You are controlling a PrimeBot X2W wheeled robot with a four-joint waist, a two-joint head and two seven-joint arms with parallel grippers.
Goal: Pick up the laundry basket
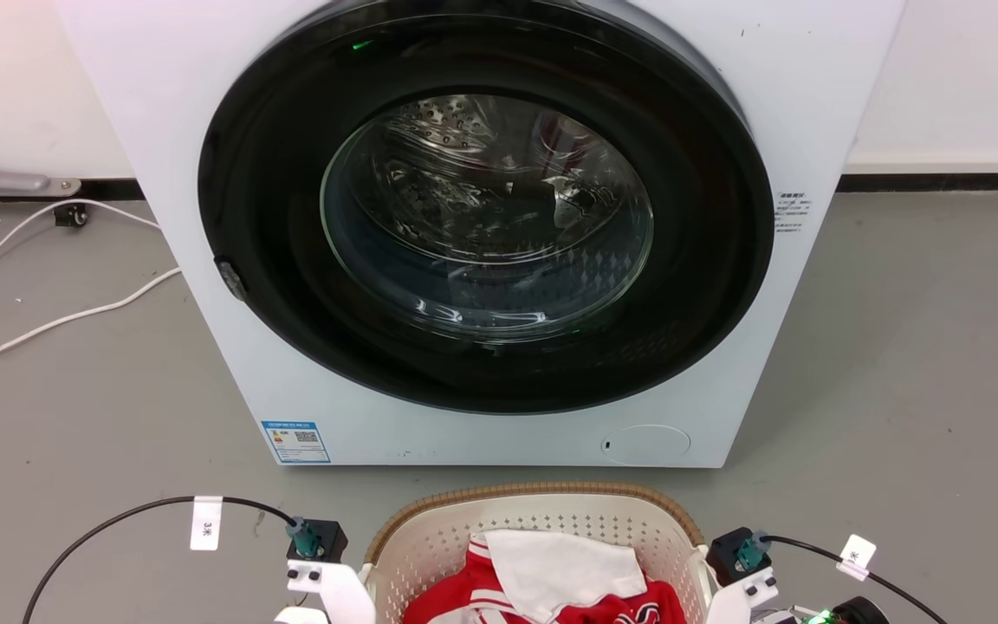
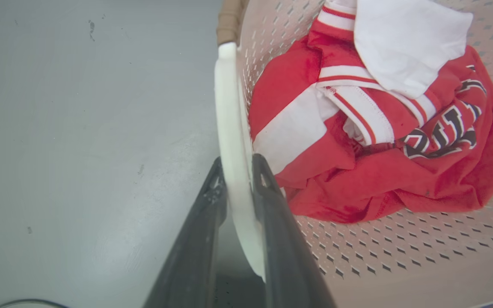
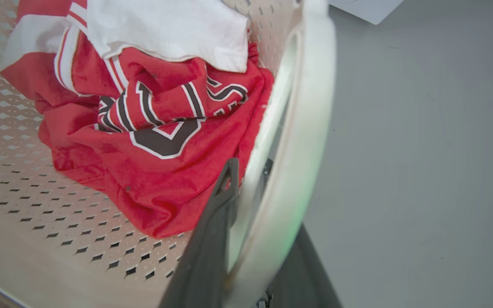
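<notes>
On the grey floor point(image 1: 897, 347) at the far left lie thin white cables point(image 1: 57, 321), and to their right stands a big white front-loading washing machine point(image 1: 291, 381) with a round door of dark glass point(image 1: 486, 212). The cream-white perforated plastic laundry basket point(image 1: 430, 542) sits near, just in front of the machine at the middle of the scene, between the two arms; whether it rests on the floor cannot be told. It is rounded-rectangular, with a brown woven-look rim point(image 1: 542, 490) along its far edge, walls and bottom pierced by rows of small diamond-shaped holes, and a smooth white handle on each side. The left gripper point(image 2: 238, 164) is clenched on the left handle point(image 2: 228, 128), one long dark finger on the outer face and one on the inner face. Inside the basket lies a crumpled red garment with white stripes and dark lettering point(image 2: 357, 184), with a plain white cloth point(image 2: 405, 47) on its far part. On the right, the right gripper point(image 3: 248, 171) grasps the right handle point(image 3: 310, 107): its inner finger presses the handle's inner side and its outer finger is mostly hidden behind the white band.
</notes>
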